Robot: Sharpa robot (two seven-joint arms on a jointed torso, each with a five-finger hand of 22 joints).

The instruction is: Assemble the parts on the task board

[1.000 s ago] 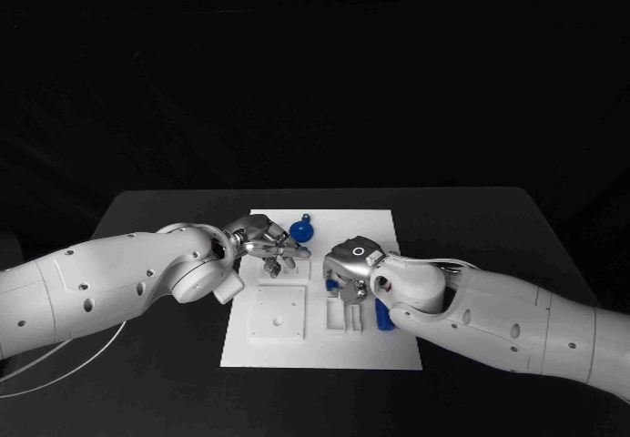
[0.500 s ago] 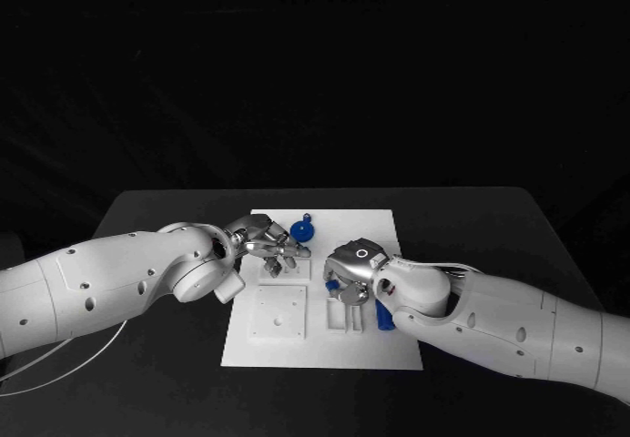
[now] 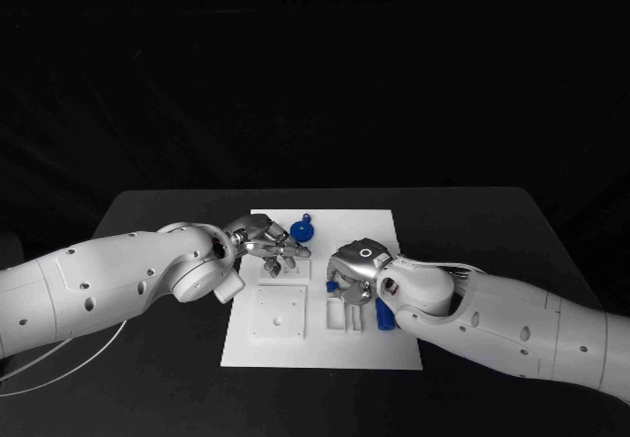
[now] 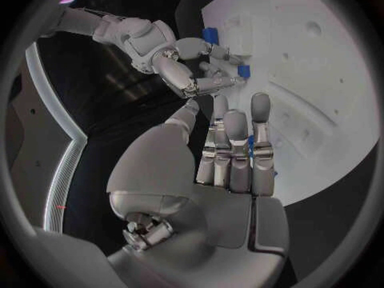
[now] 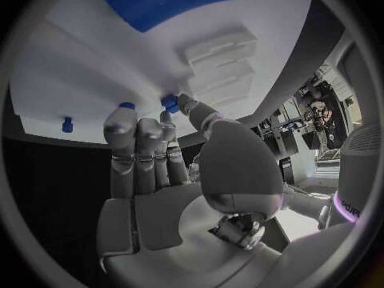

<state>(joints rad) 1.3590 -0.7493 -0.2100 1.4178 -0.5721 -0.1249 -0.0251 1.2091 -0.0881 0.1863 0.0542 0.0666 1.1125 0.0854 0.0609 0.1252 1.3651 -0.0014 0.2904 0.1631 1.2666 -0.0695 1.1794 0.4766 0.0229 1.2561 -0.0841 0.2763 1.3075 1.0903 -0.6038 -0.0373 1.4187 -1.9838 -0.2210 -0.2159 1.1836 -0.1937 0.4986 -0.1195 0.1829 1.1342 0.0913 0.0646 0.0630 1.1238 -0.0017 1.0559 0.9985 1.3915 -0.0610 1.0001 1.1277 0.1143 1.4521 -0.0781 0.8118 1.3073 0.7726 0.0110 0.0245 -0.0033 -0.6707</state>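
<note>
The white task board (image 3: pixel 282 350) lies mid-table. My left hand (image 3: pixel 267 244) hovers over its far left part with the fingers straight and side by side. A round blue part (image 3: pixel 300 230) lies just beyond it and shows as a blue strip (image 4: pixel 252 148) behind the fingers (image 4: pixel 232 147). My right hand (image 3: pixel 352 269) is over the board's middle slots, pinching a small blue part (image 5: pixel 169 102) between thumb and fingertip, down at the board. That small blue part (image 3: pixel 332 287) shows under the hand. A long blue part (image 3: pixel 383 315) lies along the board's right side.
A square white block with holes (image 3: pixel 279 311) and a slotted white fixture (image 3: pixel 344 314) are on the board's near half. A small blue peg (image 5: pixel 67 125) stands on the board farther off. Black table (image 3: pixel 499 228) lies bare around the board.
My right hand has slid slightly toward the board's right side, keeping the small blue part at its fingertips. The left hand has stayed almost still.
</note>
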